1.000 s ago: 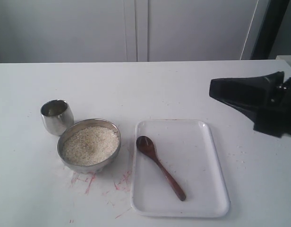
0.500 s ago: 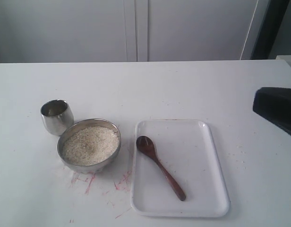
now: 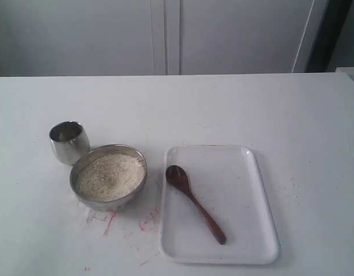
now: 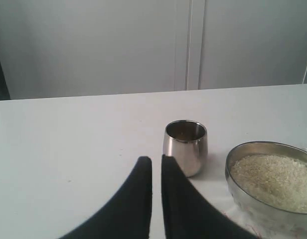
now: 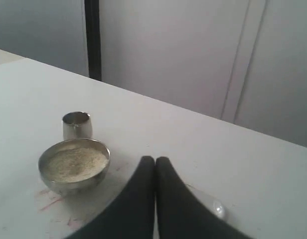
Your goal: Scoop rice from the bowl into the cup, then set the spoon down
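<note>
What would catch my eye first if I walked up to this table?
Probably the shiny steel bowl heaped with pale rice, with a small steel cup standing just behind it to the left. Next, the dark wooden spoon lying slantwise on the white tray to the right of the bowl, and the red scratch marks on the table in front of the bowl.

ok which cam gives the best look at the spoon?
Exterior view. The spoon lies whole and unobstructed on the white tray, bowl end toward the rice bowl. The left wrist view doesn't show it; in the right wrist view it can't be made out around the closed right gripper.
</note>
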Controlling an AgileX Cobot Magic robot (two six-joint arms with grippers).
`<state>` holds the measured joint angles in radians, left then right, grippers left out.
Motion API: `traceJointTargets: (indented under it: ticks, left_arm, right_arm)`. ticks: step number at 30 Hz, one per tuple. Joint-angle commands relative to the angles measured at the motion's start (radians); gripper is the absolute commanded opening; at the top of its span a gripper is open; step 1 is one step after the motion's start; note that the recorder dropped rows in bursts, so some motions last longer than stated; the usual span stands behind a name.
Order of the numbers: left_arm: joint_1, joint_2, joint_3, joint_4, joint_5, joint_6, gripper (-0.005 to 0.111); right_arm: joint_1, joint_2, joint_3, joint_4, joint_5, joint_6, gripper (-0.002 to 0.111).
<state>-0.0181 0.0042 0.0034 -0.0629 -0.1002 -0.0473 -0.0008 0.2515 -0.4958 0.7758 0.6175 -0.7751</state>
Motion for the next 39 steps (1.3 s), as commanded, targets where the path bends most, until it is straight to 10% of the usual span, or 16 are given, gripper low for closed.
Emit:
traceJointTargets:
  ticks: [1,19,39]
  left_arm:
    - [-0.005,-0.004,-0.003,-0.004,-0.005,-0.002,0.014]
    - [-0.005,-0.004,-0.003,-0.004,-0.005,-0.002,0.014]
    - [-0.005,-0.004,-0.003,-0.004,-0.005,-0.002,0.014]
  right_arm:
    - [-0.01,-0.026,0.077,-0.096,-0.131,0.121,0.0]
    - [-0.01,-0.028,0.209,-0.246,-0.639,0.132,0.0]
    - [-0.01,-0.028,0.416,-0.233,-0.55,0.132,0.0]
